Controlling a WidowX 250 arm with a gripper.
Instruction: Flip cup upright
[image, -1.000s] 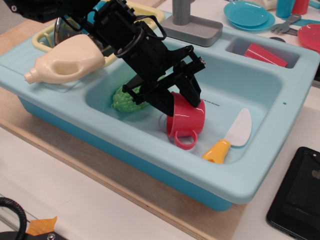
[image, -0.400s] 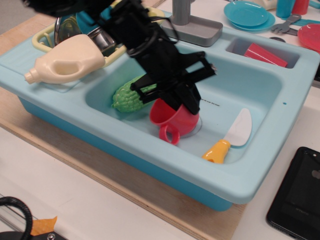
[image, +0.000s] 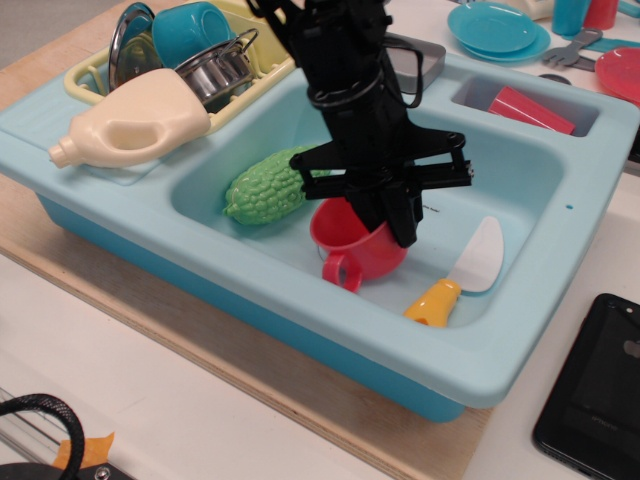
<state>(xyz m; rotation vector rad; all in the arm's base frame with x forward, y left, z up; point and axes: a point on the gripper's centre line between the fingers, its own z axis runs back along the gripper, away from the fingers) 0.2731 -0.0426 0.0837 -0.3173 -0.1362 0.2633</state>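
Note:
The red-pink cup (image: 352, 247) with a loop handle (image: 339, 271) is held tilted to the left in the light blue sink (image: 300, 310). Its mouth faces up and to the left and its handle points toward the front. My black gripper (image: 385, 217) comes down from above onto the cup's far right rim. One finger is inside the mouth and one is outside the wall, so it is shut on the rim. The arm hides the cup's far side.
A green bumpy vegetable (image: 263, 186) lies just left of the cup. A toy knife (image: 462, 273) with an orange handle lies to its right. A white bottle (image: 135, 116) and a dish rack (image: 215, 55) stand at the back left. A red tumbler (image: 530, 109) lies in the small compartment. A phone (image: 597, 385) lies at the right.
The gripper has swung to the right and eased the tilted cup more upright. The cup is still tilted in the sink, with its handle toward the front.

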